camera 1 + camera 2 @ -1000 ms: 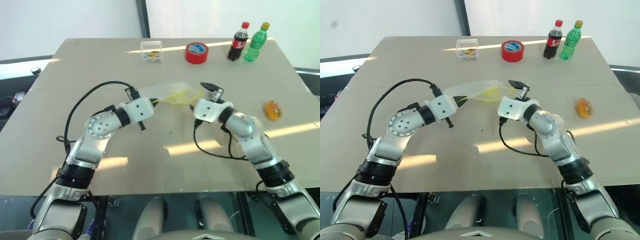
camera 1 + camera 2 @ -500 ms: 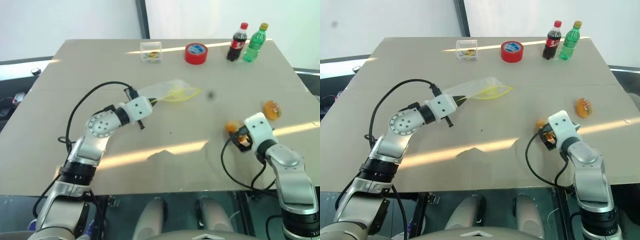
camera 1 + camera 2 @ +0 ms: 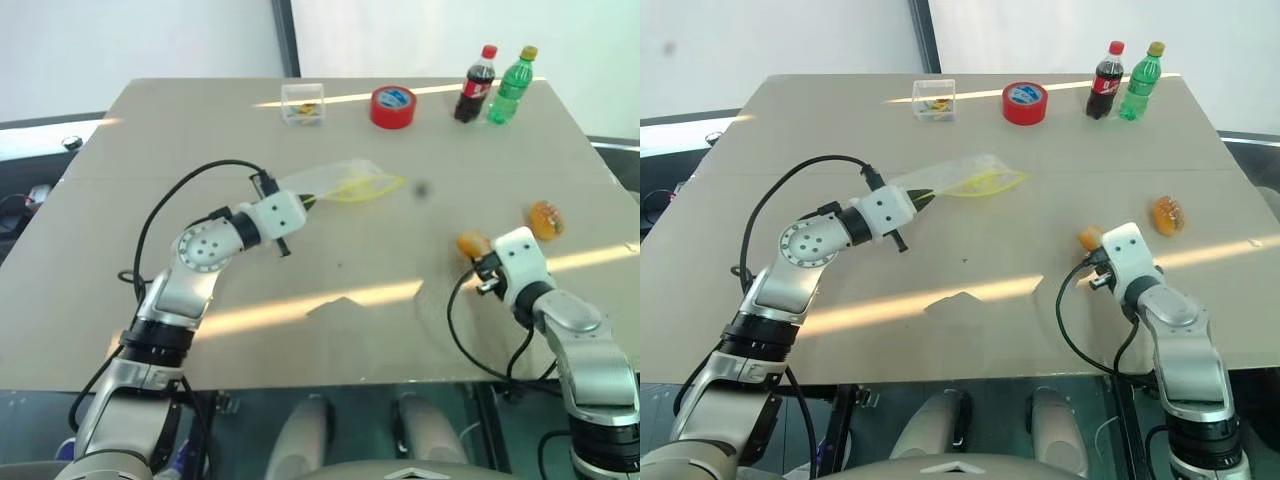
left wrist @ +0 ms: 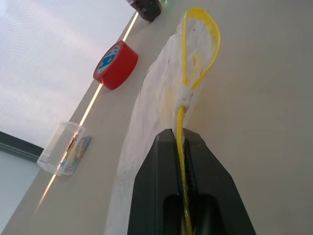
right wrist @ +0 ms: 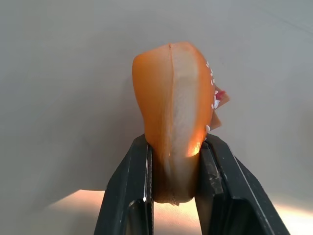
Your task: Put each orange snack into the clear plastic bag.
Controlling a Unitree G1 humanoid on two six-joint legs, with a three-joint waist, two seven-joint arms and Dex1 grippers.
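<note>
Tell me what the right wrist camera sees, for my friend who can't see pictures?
Two black gripper fingers squeeze an orange snack that stands up between them. Behind it lies a plain beige table.

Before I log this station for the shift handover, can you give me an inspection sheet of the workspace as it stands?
Surface: tan table, streaks of light across it.
Job's things: clear plastic bag held up mid-table, yellow strip at its edge; one orange snack gripped; second orange snack loose near the right edge.
Clutter: red tape roll, small clear box, cola bottle and green bottle along the far edge.
Grippers: left gripper shut on the bag's yellow strip; right gripper shut on a snack.
Cables: black cable looping over the left arm, another by the right wrist.
Surroundings: pale wall behind, dark upright post.
</note>
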